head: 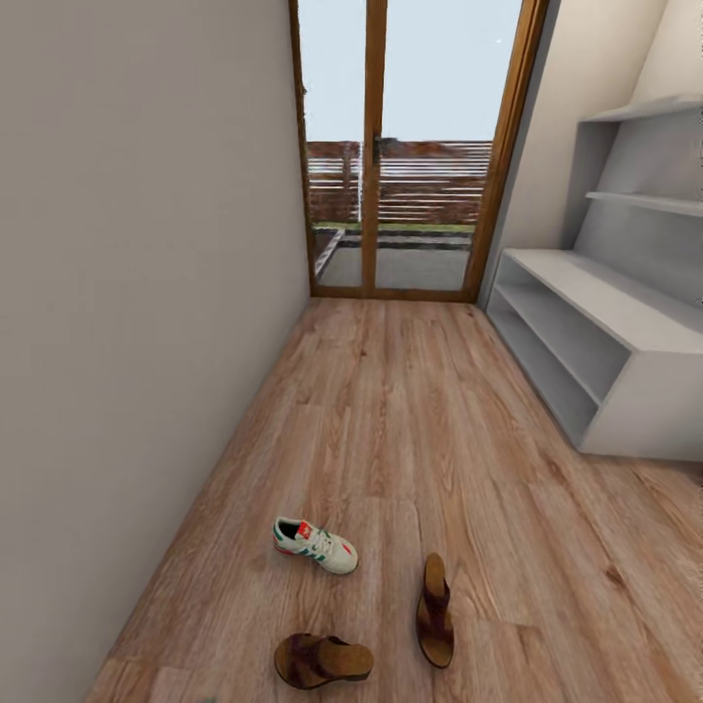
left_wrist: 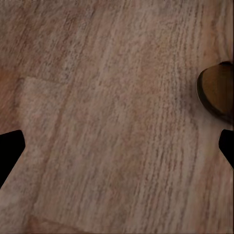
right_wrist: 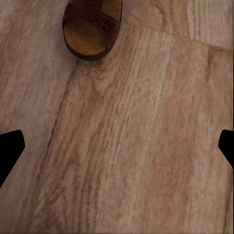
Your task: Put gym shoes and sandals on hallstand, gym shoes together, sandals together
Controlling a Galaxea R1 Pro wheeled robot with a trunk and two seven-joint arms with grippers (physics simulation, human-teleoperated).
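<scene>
While both sets of jaws hang wide over bare corridor floor point(head: 391, 410), nothing is lifted; next, reach for a sandal point(head: 434, 609) at lower centre.

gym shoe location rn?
Head view: one gym shoe lies on the corridor floor near the left wall, just beyond the two sandals, well short of the hallstand at right.
</scene>
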